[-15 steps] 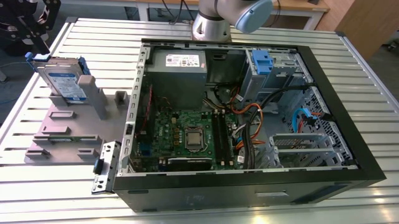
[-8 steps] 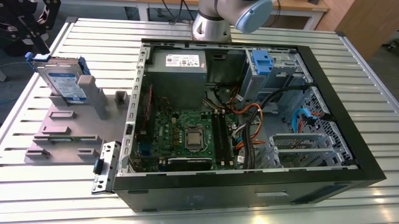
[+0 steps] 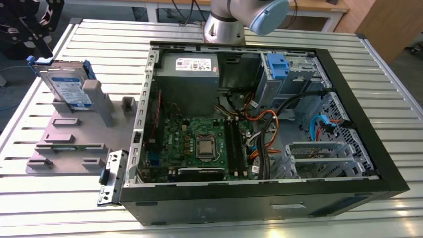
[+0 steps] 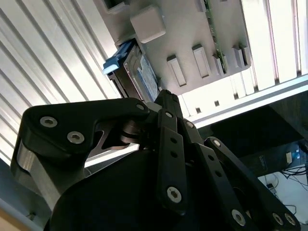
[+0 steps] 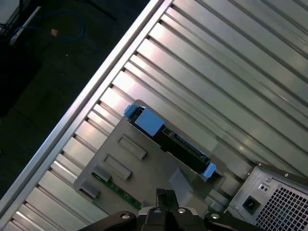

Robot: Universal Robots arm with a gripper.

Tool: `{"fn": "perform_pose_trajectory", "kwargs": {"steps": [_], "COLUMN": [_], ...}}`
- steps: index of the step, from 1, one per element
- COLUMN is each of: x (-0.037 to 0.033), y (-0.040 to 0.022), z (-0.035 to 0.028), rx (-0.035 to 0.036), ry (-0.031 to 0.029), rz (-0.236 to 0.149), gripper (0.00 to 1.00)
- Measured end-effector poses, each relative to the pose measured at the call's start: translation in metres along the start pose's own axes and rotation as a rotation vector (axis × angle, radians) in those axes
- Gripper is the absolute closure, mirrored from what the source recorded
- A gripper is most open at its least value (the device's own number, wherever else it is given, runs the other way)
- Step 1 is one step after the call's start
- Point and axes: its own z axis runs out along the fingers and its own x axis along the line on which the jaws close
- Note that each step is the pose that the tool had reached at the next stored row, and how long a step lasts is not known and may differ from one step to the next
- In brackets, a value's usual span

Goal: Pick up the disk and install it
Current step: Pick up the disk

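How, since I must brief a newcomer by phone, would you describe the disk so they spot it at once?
Start at the open computer case on the slatted table; at the exterior view's left of it lies a grey fixture plate. The disk stands on edge at that plate's far end. It alone is silver with a white-and-blue label and blue bracket, among grey blocks.

Disk (image 3: 65,88): silver body, white-and-blue label, blue carrier frame.
Fixture plate (image 3: 73,144): plain matte grey.
Table (image 3: 59,203): bare silver aluminium, ribbed in parallel slats.
PC case (image 3: 264,208): black outside, grey metal inside.
Motherboard (image 3: 198,141): green.
Power supply (image 3: 188,74): grey with a white sticker.
Drive-cage latch (image 3: 279,67): blue.
Cable bundle (image 3: 263,121): orange and black; SATA cable (image 3: 322,121) blue.
Gripper (image 5: 164,196): black, silver screw heads.
Arm (image 3: 225,25): silver, pale blue joint cap.
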Motion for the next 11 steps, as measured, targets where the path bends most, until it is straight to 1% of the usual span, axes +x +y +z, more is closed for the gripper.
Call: {"fn": "perform_pose_trajectory", "kwargs": {"steps": [11], "x": [0.0], "y": [0.0], "z": [0.0], "rx": [-0.0005], "ry": [0.0004], "rz": [-0.024], "gripper": [0.89]}}
